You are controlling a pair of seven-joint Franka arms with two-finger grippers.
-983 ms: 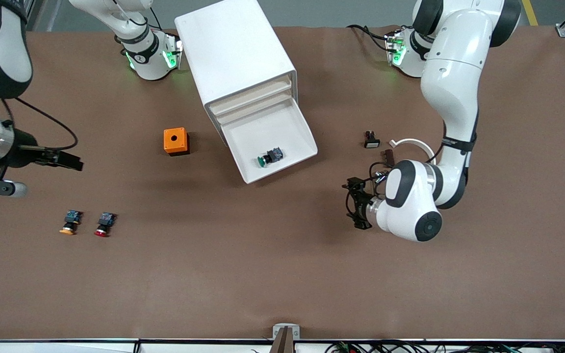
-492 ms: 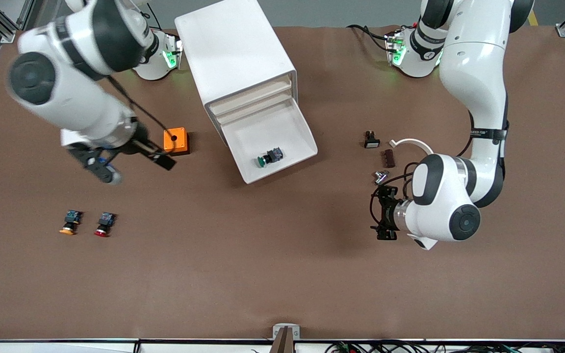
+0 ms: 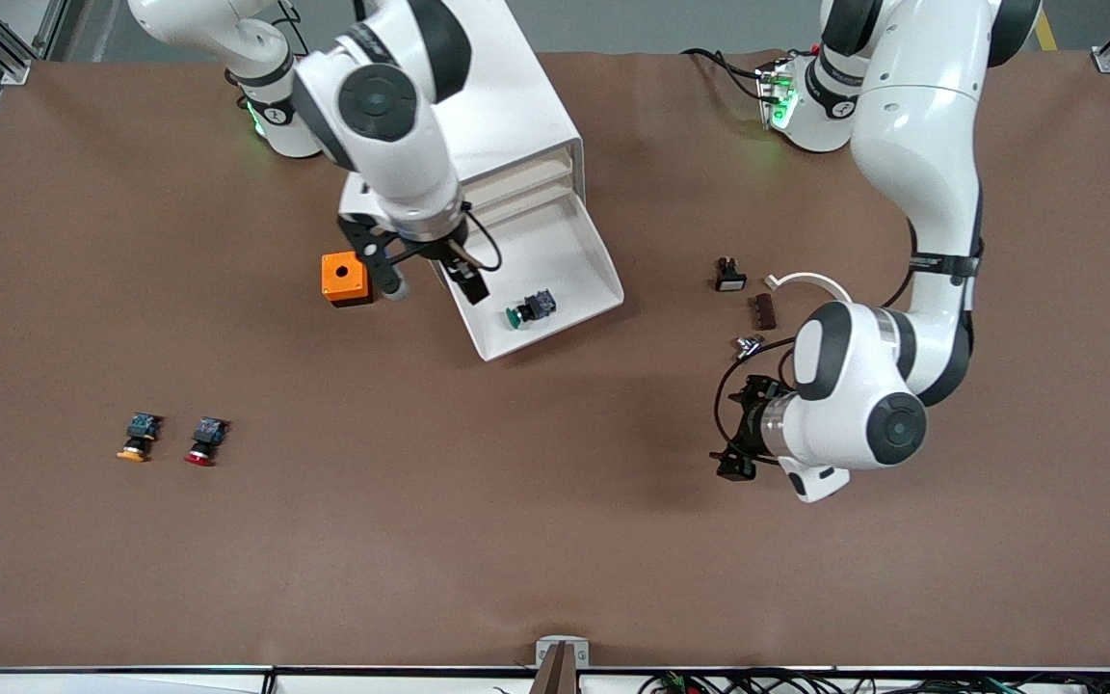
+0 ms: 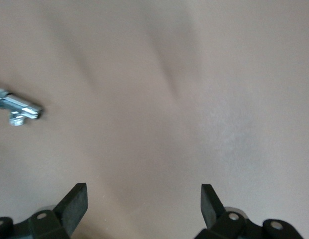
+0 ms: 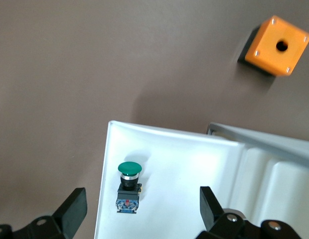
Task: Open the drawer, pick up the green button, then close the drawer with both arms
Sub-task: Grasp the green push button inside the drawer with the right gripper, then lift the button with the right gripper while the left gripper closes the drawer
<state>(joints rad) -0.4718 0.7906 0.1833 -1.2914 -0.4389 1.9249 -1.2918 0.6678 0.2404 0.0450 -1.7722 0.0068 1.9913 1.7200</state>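
The lowest drawer [image 3: 555, 251] of the white cabinet [image 3: 516, 116] stands pulled open. The green-capped button [image 3: 528, 308] lies on its side in the drawer near the front lip. My right gripper [image 3: 428, 278] is open and empty, hovering over the drawer's edge beside the orange box. In the right wrist view the button [image 5: 128, 186] lies on the white tray [image 5: 184, 169] between the open fingers of the right gripper [image 5: 143, 206], below them. My left gripper [image 3: 734, 430] is open and empty over bare table toward the left arm's end; its wrist view shows the same gripper [image 4: 144, 204] over brown table.
An orange box [image 3: 344, 278] sits beside the drawer. Yellow-capped [image 3: 136, 437] and red-capped [image 3: 203, 440] buttons lie toward the right arm's end. A small metal part [image 3: 746, 344], a brown block [image 3: 764, 310], a white curved handle and a small black switch [image 3: 729, 275] lie near the left arm.
My right arm has swung from the table's end to over the open drawer. My left gripper has drifted a little toward the front camera and away from the drawer.
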